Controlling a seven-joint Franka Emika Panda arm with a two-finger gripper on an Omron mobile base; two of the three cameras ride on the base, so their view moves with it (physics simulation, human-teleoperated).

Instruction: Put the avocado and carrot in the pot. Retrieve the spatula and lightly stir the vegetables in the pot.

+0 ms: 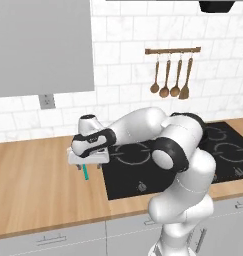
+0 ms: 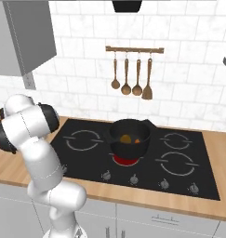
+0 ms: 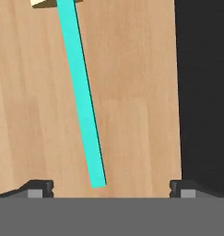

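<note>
Left base view: gripper [image 1: 88, 162] low over the wooden counter [image 1: 38, 185], just left of the black cooktop [image 1: 143, 170]. Teal end of the spatula [image 1: 85, 172] pokes out below the hand; blade hidden under it. Finger spread not readable from here. Row of brown wooden utensils [image 1: 170, 77] on the wall rail, not the target.

Right base view: pot [image 2: 129, 137] on the cooktop [image 2: 179, 179], over a burner glowing red. Yellow-orange vegetables [image 2: 126, 138] and an orange bit, likely the carrot [image 2: 137, 141], lie inside. Loading looks done; stirring tool not yet in hand. Pot well apart from the pickup spot, so a long carry ahead.

Hand view: spatula [image 3: 81, 97] flat on the counter [image 3: 132, 92], handle running away from the camera, tan blade at the top edge. Fingertips [image 3: 39, 188] spread wide, nothing between them; gripper [image 3: 111, 189] open. Handle end sits left of centre between the tips and slightly skewed to them.

Risks: closing off-centre could shove or spin the thin handle instead of pinching it. Grabbing at the very end leaves a long lever, likely to droop or twist during the carry. Descending too far jams tips into the counter. Cooktop edge near the right tip, possible snag.
</note>
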